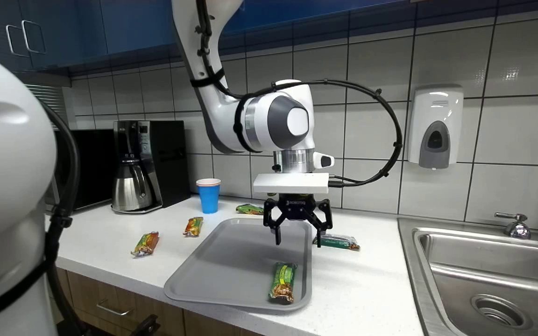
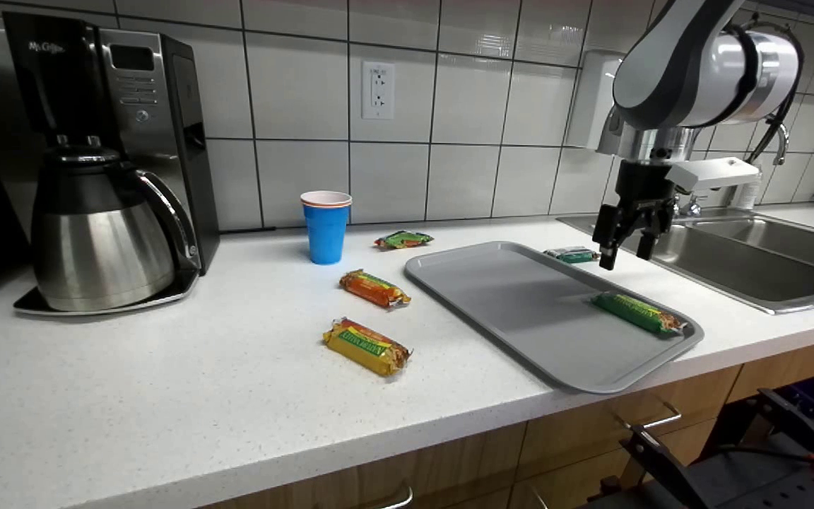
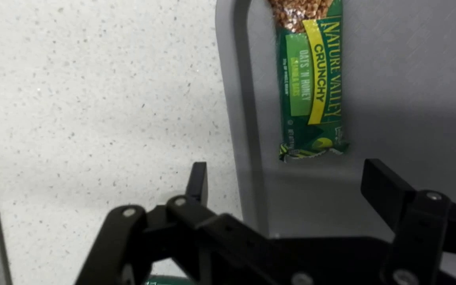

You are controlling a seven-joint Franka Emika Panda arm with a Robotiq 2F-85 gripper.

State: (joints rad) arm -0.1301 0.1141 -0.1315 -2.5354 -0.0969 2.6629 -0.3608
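Observation:
My gripper [image 1: 298,242] hangs open above the right rim of a grey tray [image 1: 222,261], nothing between its fingers. A green granola bar [image 3: 311,79] lies on the tray, just ahead of the fingertips in the wrist view and apart from them. That bar [image 2: 636,313] rests near the tray's front corner. Beside the tray, on the counter, a darker green bar [image 1: 339,241] lies close behind one finger in an exterior view. Only a sliver of this darker bar [image 3: 168,280] shows at the bottom of the wrist view, under the gripper's linkage.
Two orange-yellow bars [image 2: 375,288] [image 2: 367,346] and a green-and-red packet [image 2: 403,240] lie on the white counter. Stacked blue cups [image 1: 209,196] stand near the tiled wall, by a coffee maker [image 1: 150,163]. A steel sink [image 1: 484,275] is at the other end, below a soap dispenser [image 1: 436,126].

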